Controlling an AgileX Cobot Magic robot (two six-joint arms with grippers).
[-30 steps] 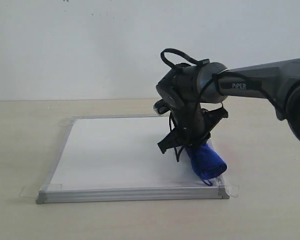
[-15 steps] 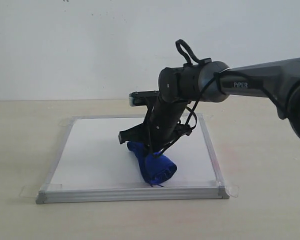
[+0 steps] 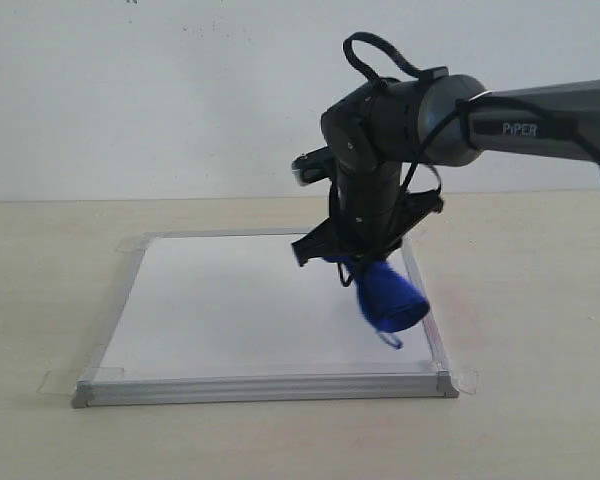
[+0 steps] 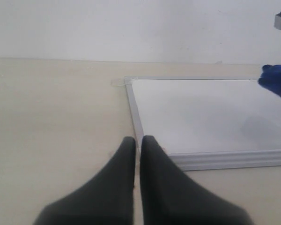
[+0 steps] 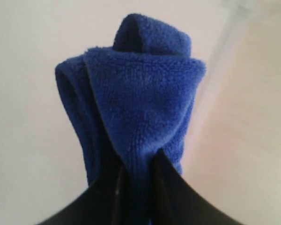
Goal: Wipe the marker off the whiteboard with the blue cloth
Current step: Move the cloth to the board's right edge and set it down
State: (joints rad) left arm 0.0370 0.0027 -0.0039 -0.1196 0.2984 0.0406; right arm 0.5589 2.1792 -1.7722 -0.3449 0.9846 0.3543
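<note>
Casing of dark grey, lettered PIPER, marks the right arm (image 3: 540,110), which comes in level from the right of the exterior view and bends steeply down at the wrist, a black cable looping above the joint. At its end the right gripper (image 3: 355,262) points down and is clamped on the blue cloth (image 3: 388,297), which hangs bunched below it with a small loop (image 3: 392,342) dangling. The cloth is over the right part of the whiteboard (image 3: 230,300), near its right rail; whether it touches the board I cannot tell. The board lies flat on a pale wooden table (image 3: 530,400), its silver frame (image 3: 265,388) held by clear tape tabs (image 3: 466,380) at the corners, with a plain white wall (image 3: 130,100) behind. In the left wrist view the left gripper (image 4: 137,139) sits well above the table (image 4: 51,108) with its two black fingers (image 4: 122,159) pressed together and nothing between them, just beside the near corner of the whiteboard (image 4: 201,112); the blue cloth (image 4: 277,80) shows at the far edge of the board. In the right wrist view the fingers (image 5: 175,197) pinch a fold of the blue cloth (image 5: 140,93), which fills the middle, with white board (image 5: 23,93) blurred to one side and the table (image 5: 257,140) to the other.
</note>
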